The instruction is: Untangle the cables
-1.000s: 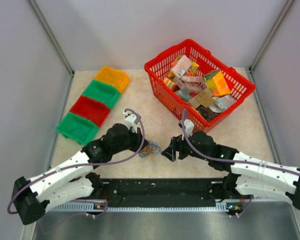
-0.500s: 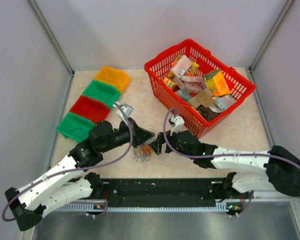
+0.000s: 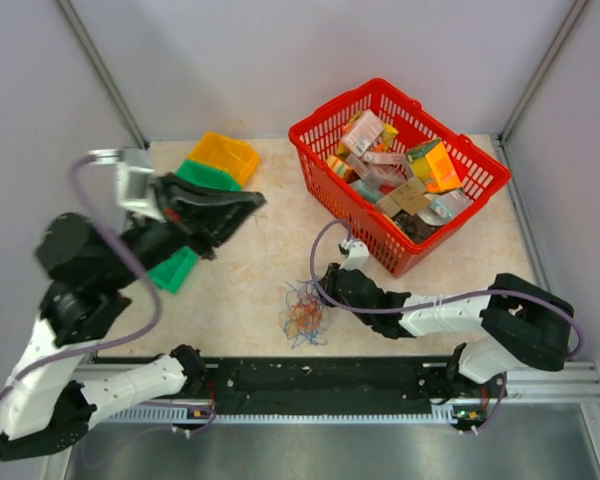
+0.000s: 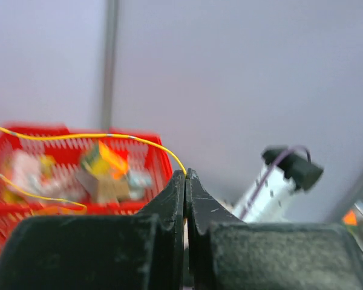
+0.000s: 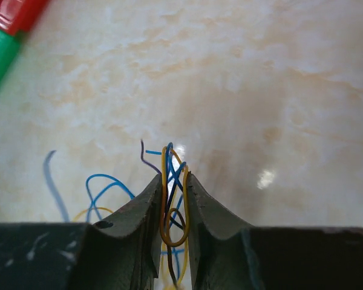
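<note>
The cables lie as a small tangle of blue, yellow, orange and purple strands on the table near the front edge. My right gripper is low at the tangle's right side. In the right wrist view it is shut on several yellow, blue and dark strands that stand up between its fingers. My left gripper is raised high at the left, well away from the tangle. In the left wrist view it is shut on a single yellow cable that runs off to the left.
A red basket full of packages stands at the back right, close behind the right arm. A row of small bins, orange and green, lies at the back left, partly hidden by the raised left arm. Grey walls enclose the table.
The left arm has swung up and back to the left, with a yellow strand pinched. The right gripper has dropped onto the tangle and closed on several strands. The tangle now lies nearer the front edge.
</note>
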Motion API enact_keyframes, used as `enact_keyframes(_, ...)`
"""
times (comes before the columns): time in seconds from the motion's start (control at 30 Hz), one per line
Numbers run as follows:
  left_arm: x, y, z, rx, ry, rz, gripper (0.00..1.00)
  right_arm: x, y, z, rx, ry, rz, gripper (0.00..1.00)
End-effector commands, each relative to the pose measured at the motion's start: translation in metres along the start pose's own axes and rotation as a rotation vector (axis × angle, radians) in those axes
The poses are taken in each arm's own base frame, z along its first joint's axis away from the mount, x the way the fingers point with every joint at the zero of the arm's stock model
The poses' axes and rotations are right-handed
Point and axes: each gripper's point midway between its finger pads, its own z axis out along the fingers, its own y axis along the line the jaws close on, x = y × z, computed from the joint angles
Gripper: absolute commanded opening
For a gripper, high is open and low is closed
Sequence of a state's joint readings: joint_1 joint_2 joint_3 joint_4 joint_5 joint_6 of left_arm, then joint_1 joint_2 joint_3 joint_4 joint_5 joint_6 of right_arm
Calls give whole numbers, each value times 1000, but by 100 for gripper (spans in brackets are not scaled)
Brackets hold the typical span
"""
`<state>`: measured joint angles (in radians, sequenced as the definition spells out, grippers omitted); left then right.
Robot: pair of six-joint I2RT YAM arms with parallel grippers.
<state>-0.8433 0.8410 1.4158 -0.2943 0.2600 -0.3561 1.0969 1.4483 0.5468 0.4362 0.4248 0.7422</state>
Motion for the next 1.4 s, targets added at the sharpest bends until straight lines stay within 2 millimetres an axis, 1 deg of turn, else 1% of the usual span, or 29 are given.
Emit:
enact_keyframes(0.0, -68, 12, -30, -175, -126, 194, 0, 7, -39, -11, 132, -28, -24, 20)
enact_keyframes(0.07, -79, 25, -35, -269, -141, 194, 0, 6, -48, -17, 156, -36, -45, 20)
enact_keyframes(0.1, -81, 31, -36, -307, -141, 188, 0, 7, -54, -20, 167, -39, -61, 20)
enact_keyframes(0.13, -81, 37, -36, -340, -138, 190, 0, 4, -55, -23, 169, -46, -69, 21)
enact_keyframes(0.2, -74, 47, -31, -376, -115, 182, 0, -3, -53, -30, 151, -55, -90, 24)
enact_keyframes(0.27, -63, 55, -26, -400, -92, 169, 0, -10, -47, -36, 121, -55, -135, 29)
enact_keyframes(0.37, -36, 77, -19, -473, -55, 132, 0, -24, -41, -49, 99, -56, -178, 31)
enact_keyframes(0.43, -5, 96, -13, -524, 2, 124, 0, -33, -38, -57, 82, -74, -196, 31)
enact_keyframes(0.5, 36, 122, -9, -604, 87, 112, 0, -42, -39, -66, 74, -95, -209, 23)
enact_keyframes(0.53, 56, 134, -9, -646, 130, 108, 0, -42, -41, -69, 73, -97, -215, 20)
enact_keyframes(0.6, 97, 159, -9, -721, 217, 102, 0, -44, -46, -75, 74, -109, -219, 20)
enact_keyframes(0.7, 156, 192, -14, -817, 337, 51, 0, -40, -48, -82, 41, -96, -257, 24)
enact_keyframes(0.8, 197, 220, -23, -906, 421, 17, 0, -40, -50, -89, 27, -102, -265, 32)
enact_keyframes(0.83, 214, 229, -27, -940, 460, 1, 0, -41, -51, -92, 22, -109, -263, 33)
enact_keyframes(0.93, 249, 245, -35, -1008, 526, -34, 0, -43, -56, -98, 18, -136, -246, 35)
enact_keyframes(1.0, 267, 252, -40, -1039, 564, -41, 0, -43, -58, -101, 13, -144, -241, 36)
enact_keyframes(1.07, 285, 257, -40, -1034, 611, -43, 0, -41, -61, -103, 12, -148, -234, 36)
enact_keyframes(1.2, 320, 267, -42, -1033, 740, -39, 0, -44, -61, -107, -1, -164, -224, 36)
enact_keyframes(1.27, 332, 271, -44, -1036, 784, -37, 21, -44, -60, -108, -5, -165, -225, 36)
enact_keyframes(1.3, 336, 271, -45, -1032, 801, -46, 35, -44, -60, -108, -10, -164, -226, 36)
enact_keyframes(1.37, 337, 267, -43, -1008, 803, -63, 57, -43, -58, -109, -21, -159, -228, 37)
